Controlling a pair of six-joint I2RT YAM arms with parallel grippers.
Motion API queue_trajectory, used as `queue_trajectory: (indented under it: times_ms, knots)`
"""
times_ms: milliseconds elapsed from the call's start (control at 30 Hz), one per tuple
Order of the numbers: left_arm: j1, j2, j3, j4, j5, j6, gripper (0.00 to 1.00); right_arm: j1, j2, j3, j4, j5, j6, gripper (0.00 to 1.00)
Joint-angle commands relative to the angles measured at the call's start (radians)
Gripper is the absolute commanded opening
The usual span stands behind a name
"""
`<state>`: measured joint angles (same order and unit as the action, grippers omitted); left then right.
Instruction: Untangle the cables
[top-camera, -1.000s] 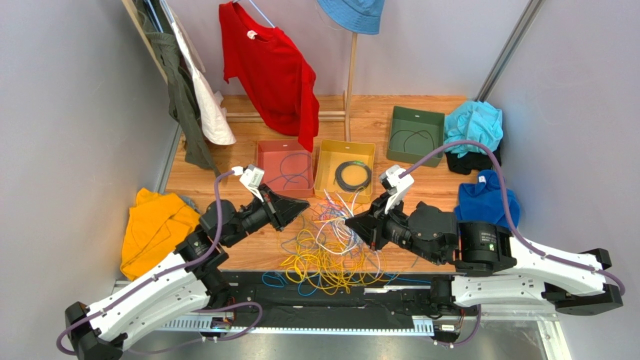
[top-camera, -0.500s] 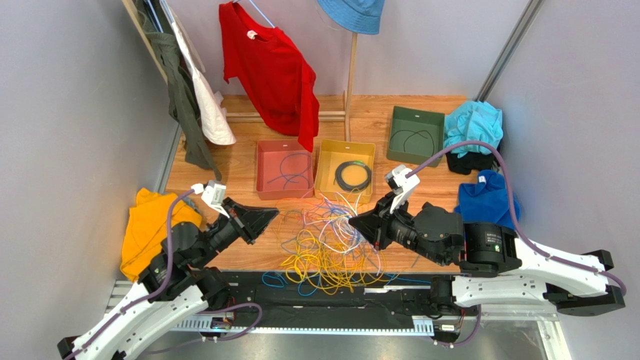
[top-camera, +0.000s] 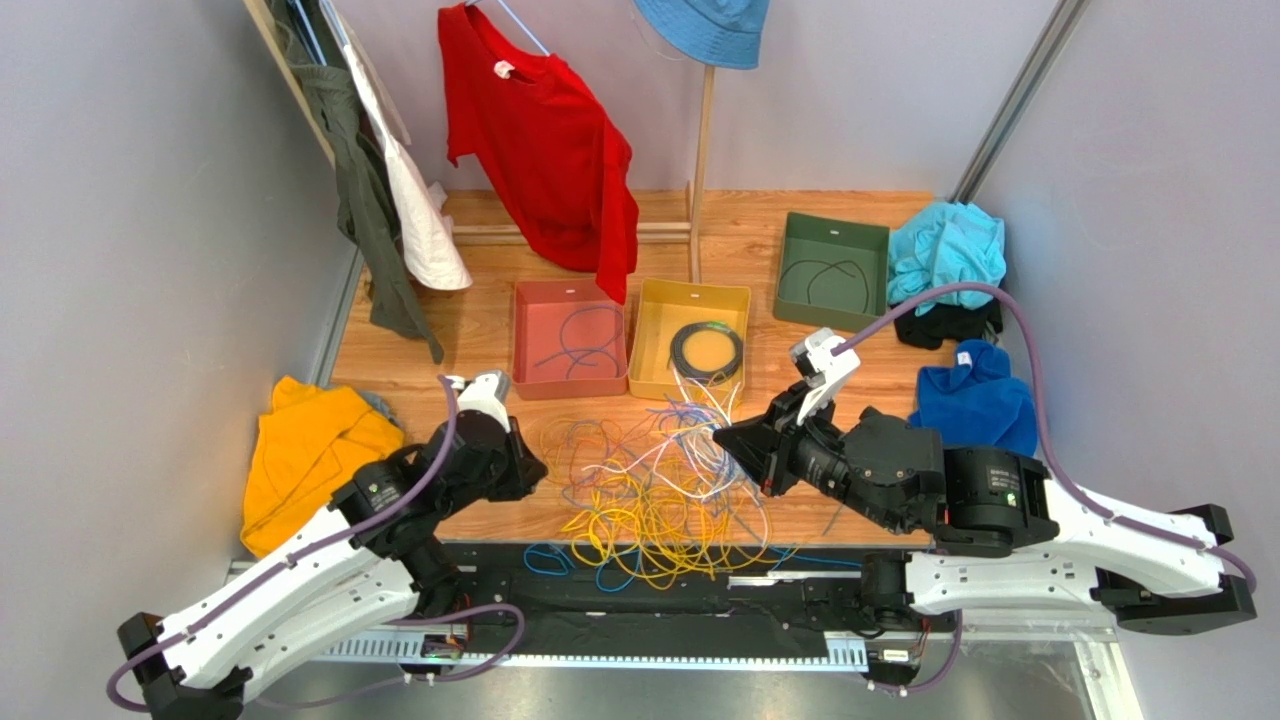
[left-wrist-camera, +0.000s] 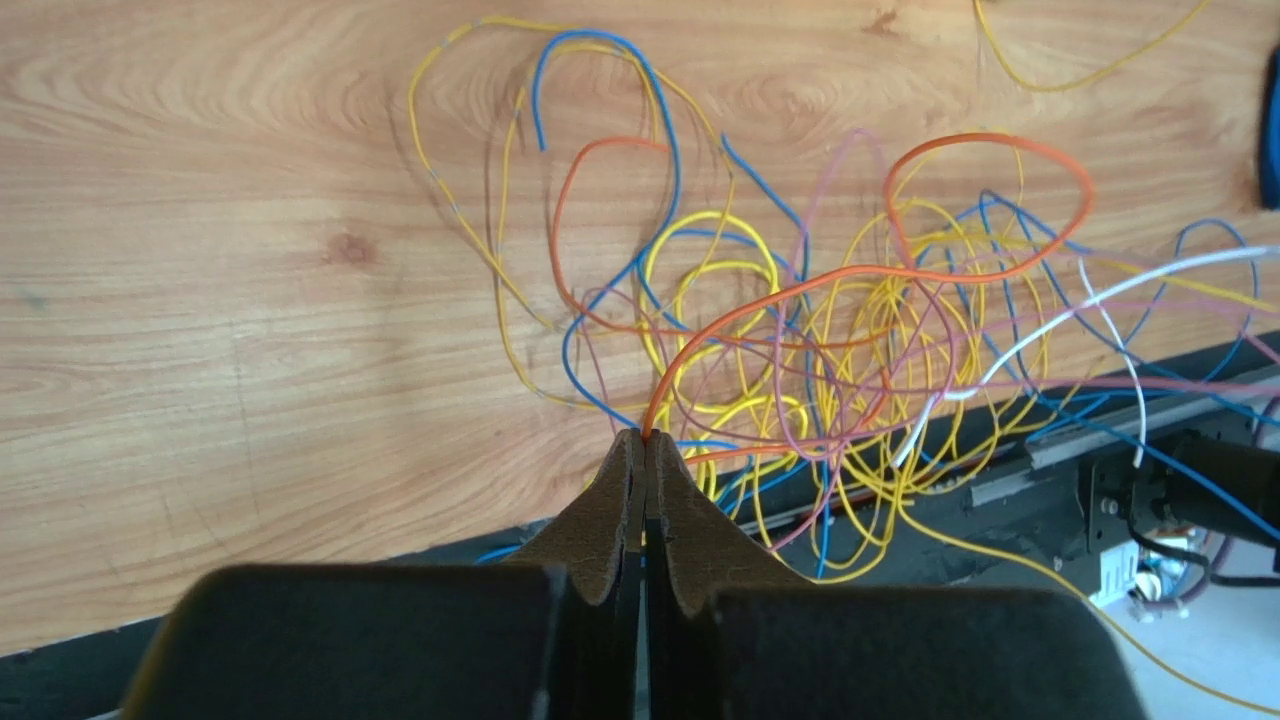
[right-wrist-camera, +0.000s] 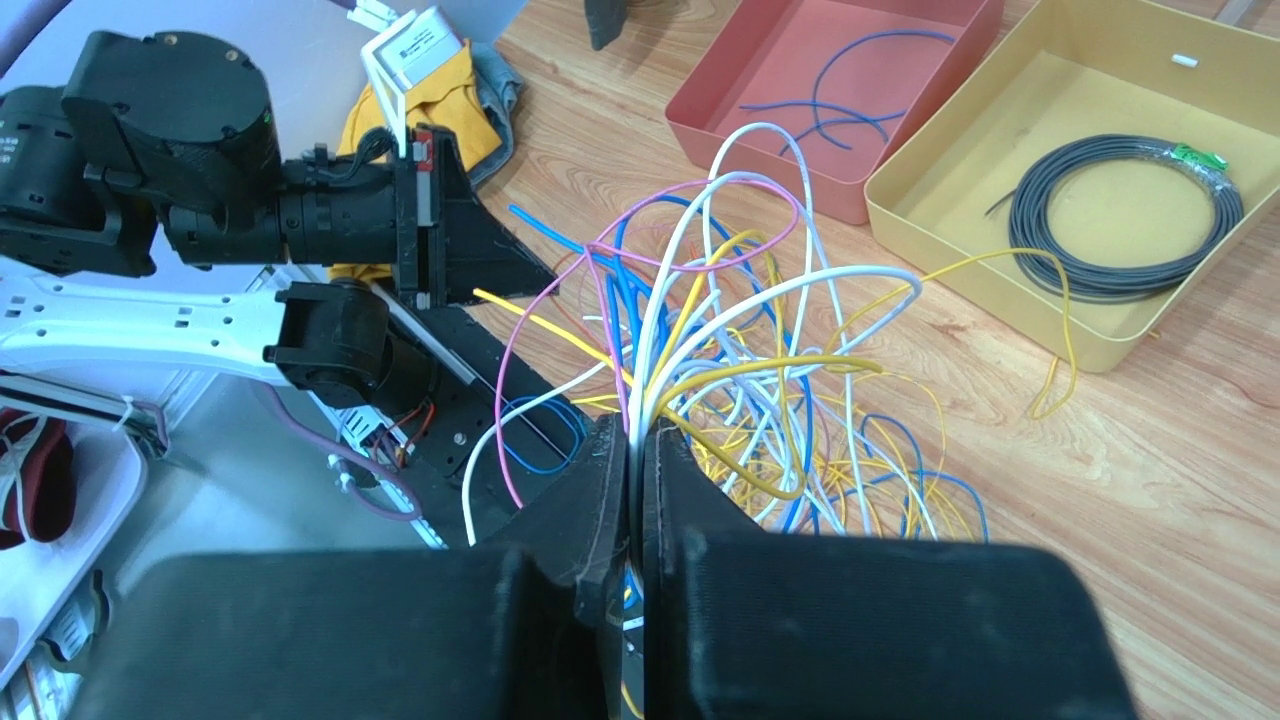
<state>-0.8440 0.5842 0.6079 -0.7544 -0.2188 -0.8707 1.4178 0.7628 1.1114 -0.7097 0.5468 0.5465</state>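
On the wooden table (top-camera: 451, 338), left hand (left-wrist-camera: 646, 440) pinches an orange cable (left-wrist-camera: 984, 138); right hand (right-wrist-camera: 634, 438) clamps several cables (right-wrist-camera: 842, 278)

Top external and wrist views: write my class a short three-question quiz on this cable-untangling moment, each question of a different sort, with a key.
1. True or false: the left gripper is shut on an orange cable.
2. What lies in the yellow tray?
A. a coiled dark cable
B. a folded red shirt
C. a pair of scissors
3. Short answer: which gripper clamps a bundle of cables, white and yellow among them?

Key: 1 true; 2 A; 3 the right gripper.
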Motion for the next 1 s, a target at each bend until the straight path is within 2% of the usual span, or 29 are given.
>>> queue_trajectory:
  times_ms: [0, 100, 133, 200, 233, 267, 300, 333, 467, 533, 767, 867, 967]
  knots:
    - [-0.021, -0.11, -0.036, 0.075, 0.029, -0.037, 0.0, 0.004, -0.01, -0.016, 0.012, 0.016, 0.013, 0.0]
    - [-0.021, -0.194, -0.059, 0.076, 0.029, -0.027, 0.0, 0.004, -0.002, -0.022, 0.018, 0.009, 0.01, 0.0]
    - [-0.021, -0.211, -0.063, 0.075, 0.041, -0.016, 0.04, 0.004, 0.004, -0.019, 0.019, 0.008, 0.004, 0.0]
    - [-0.021, -0.205, -0.062, 0.061, 0.052, -0.014, 0.32, 0.004, 0.018, -0.016, 0.026, 0.002, -0.002, 0.0]
    - [-0.021, -0.192, -0.059, 0.059, 0.062, -0.013, 0.56, 0.004, 0.032, -0.01, 0.029, -0.001, -0.003, 0.0]
    - [-0.021, -0.184, -0.054, 0.059, 0.065, -0.014, 0.63, 0.004, 0.038, -0.01, 0.03, -0.007, -0.01, 0.0]
    - [-0.021, -0.176, -0.051, 0.058, 0.065, -0.014, 0.75, 0.006, 0.041, -0.01, 0.036, -0.008, -0.01, 0.0]
    - [-0.023, -0.164, -0.048, 0.058, 0.059, -0.014, 0.96, 0.004, 0.049, -0.012, 0.038, -0.01, -0.01, 0.0]
    - [-0.023, -0.167, -0.011, 0.069, 0.039, 0.001, 0.98, 0.004, 0.056, -0.021, 0.042, -0.004, -0.008, 0.0]
    - [-0.026, -0.185, -0.007, 0.111, 0.076, 0.022, 0.98, 0.004, 0.056, -0.033, 0.052, 0.013, -0.011, 0.0]
    - [-0.05, -0.202, -0.085, 0.586, 0.286, 0.024, 0.85, 0.004, 0.073, -0.074, 0.133, 0.024, -0.023, 0.0]
    - [-0.082, -0.153, -0.082, 0.699, 0.32, 0.033, 0.84, 0.004, 0.099, -0.067, 0.134, 0.013, -0.023, 0.0]
    - [-0.122, -0.077, -0.06, 0.733, 0.311, 0.055, 0.84, 0.004, 0.118, -0.067, 0.145, 0.007, -0.025, 0.0]
